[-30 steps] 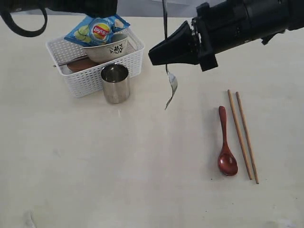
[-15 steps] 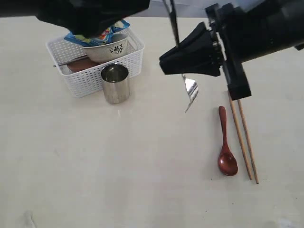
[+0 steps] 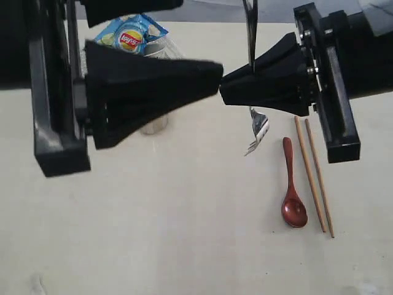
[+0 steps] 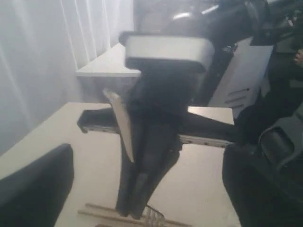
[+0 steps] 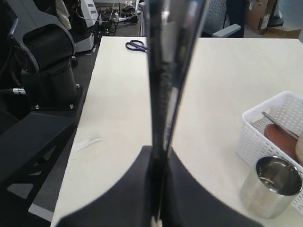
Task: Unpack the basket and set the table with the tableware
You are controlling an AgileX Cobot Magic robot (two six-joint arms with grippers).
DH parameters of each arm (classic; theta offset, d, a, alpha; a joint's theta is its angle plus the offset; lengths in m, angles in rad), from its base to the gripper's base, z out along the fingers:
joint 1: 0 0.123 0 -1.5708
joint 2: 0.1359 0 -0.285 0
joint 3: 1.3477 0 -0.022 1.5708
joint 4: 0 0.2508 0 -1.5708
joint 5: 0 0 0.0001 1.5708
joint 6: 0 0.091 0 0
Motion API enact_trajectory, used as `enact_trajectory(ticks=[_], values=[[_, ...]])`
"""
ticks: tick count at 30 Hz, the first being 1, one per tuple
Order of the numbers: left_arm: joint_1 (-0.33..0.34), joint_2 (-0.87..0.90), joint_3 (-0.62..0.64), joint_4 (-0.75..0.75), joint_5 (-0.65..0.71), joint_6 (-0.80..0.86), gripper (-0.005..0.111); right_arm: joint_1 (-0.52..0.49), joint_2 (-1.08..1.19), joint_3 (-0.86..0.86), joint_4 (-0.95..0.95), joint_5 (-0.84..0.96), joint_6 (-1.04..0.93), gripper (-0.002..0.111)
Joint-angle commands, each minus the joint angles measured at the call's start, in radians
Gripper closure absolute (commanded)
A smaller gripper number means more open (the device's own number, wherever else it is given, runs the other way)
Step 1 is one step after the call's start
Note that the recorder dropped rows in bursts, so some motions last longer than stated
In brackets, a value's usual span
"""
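Observation:
My right gripper [image 3: 230,86] [image 5: 158,189] is shut on the silver fork [image 3: 258,126] [image 5: 165,71], which hangs upright with its tines well above the table [image 3: 153,233], left of the dark red spoon [image 3: 293,187] and the two wooden chopsticks [image 3: 313,178]. My left gripper [image 3: 201,40] [image 4: 149,189] is open and empty, close to the exterior camera; it hides the basket and bowl there. The right wrist view shows the white basket [image 5: 265,123] holding the reddish-brown plate [image 5: 284,137] and the knife [image 5: 279,124], with the steel cup [image 5: 270,191] standing beside it.
The blue chip bag [image 3: 129,38] shows above the left arm. Only a sliver of the cup [image 3: 153,127] shows below that arm. Blue scissors [image 5: 137,45] lie at the table's far edge, and a black arm base [image 5: 47,61] stands off the table's left side in the right wrist view.
The right gripper has carried the fork rightward, closer to the spoon. The left arm has swung from over the basket toward the middle and now fills the left of the exterior view.

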Motion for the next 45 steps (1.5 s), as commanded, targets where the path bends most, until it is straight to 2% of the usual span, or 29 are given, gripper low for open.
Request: enact_trajectory(ticks=[1, 7, 13, 20, 23, 27, 28, 30, 40, 42, 43, 44, 45], values=[[-0.001, 0.019, 0.007, -0.029, 0.095, 0.097, 0.027, 0.000, -0.014, 0.007, 0.036, 0.008, -0.012, 0.109], [-0.001, 0.057, 0.007, -0.029, 0.087, 0.199, 0.027, 0.056, -0.015, 0.022, 0.044, 0.008, -0.028, 0.109], [-0.001, 0.128, -0.012, -0.029, 0.083, 0.199, 0.027, 0.114, -0.015, 0.022, 0.064, 0.008, -0.060, 0.109], [-0.001, 0.165, -0.074, -0.029, 0.144, 0.201, 0.031, 0.118, -0.014, 0.022, 0.054, 0.008, -0.054, 0.109], [-0.001, 0.174, -0.079, -0.029, 0.139, 0.201, 0.043, 0.118, -0.014, 0.022, 0.050, 0.008, -0.054, 0.109], [-0.001, 0.227, -0.079, -0.029, 0.144, 0.201, 0.077, 0.118, -0.014, 0.022, 0.045, 0.008, -0.054, 0.109], [-0.001, 0.240, -0.079, -0.029, 0.144, 0.201, 0.091, 0.118, -0.014, 0.022, 0.043, 0.008, -0.054, 0.109], [-0.001, 0.251, -0.079, -0.029, 0.144, 0.201, 0.106, 0.118, -0.014, 0.022, 0.041, 0.008, -0.053, 0.109], [-0.001, 0.251, -0.087, -0.029, 0.130, 0.199, 0.107, 0.118, -0.014, 0.022, 0.041, 0.008, 0.032, 0.108], [-0.001, 0.251, -0.099, -0.029, 0.082, 0.163, 0.107, 0.118, -0.014, 0.022, 0.041, 0.008, 0.045, 0.100], [-0.001, 0.251, -0.114, -0.029, 0.056, 0.149, 0.107, 0.118, -0.014, 0.022, 0.044, 0.008, 0.048, 0.086], [-0.001, 0.251, -0.129, -0.029, 0.053, 0.141, 0.107, 0.118, -0.014, 0.022, 0.052, 0.008, 0.048, 0.067], [-0.001, 0.251, -0.135, -0.029, 0.053, 0.136, 0.107, 0.118, -0.014, 0.022, 0.062, 0.008, 0.048, 0.061]])
